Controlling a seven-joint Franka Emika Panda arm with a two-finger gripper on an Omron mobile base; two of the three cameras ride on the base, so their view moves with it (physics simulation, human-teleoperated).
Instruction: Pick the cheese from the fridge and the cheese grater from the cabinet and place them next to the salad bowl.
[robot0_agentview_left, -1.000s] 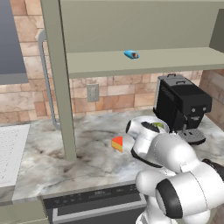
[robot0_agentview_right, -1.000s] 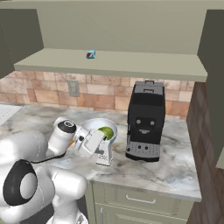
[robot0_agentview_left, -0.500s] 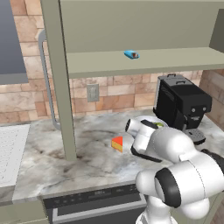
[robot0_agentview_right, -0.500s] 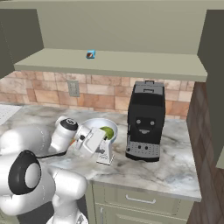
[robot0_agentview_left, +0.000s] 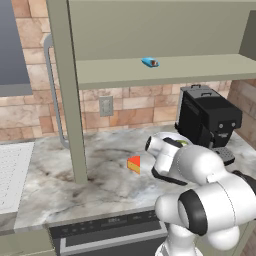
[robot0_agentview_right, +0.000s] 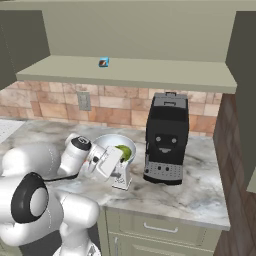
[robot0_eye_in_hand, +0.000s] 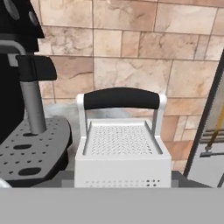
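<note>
The silver cheese grater (robot0_agentview_right: 123, 178) with its dark top handle stands tilted on the marble counter, just in front of the salad bowl (robot0_agentview_right: 111, 142). My gripper (robot0_agentview_right: 115, 169) is shut on it. In the hand view the cheese grater (robot0_eye_in_hand: 121, 144) sits close up at the centre, and my fingertips are hidden. The bowl holds green salad (robot0_agentview_right: 125, 151). The yellow-orange cheese (robot0_agentview_left: 133, 164) wedge lies on the counter left of my arm, which hides most of the bowl there. The cabinet (robot0_agentview_left: 165, 71) hangs open above. The fridge is out of view.
A black coffee machine (robot0_agentview_right: 166, 137) stands right of the bowl, its drip tray (robot0_eye_in_hand: 30, 148) close to the grater. A small blue object (robot0_agentview_left: 150, 62) lies on the cabinet shelf. The open cabinet door (robot0_agentview_left: 67, 100) with its bar handle (robot0_agentview_left: 52, 95) hangs at the left.
The arm's elbow has shifted a little. The hand and the grater stay in almost the same spot in front of the bowl.
</note>
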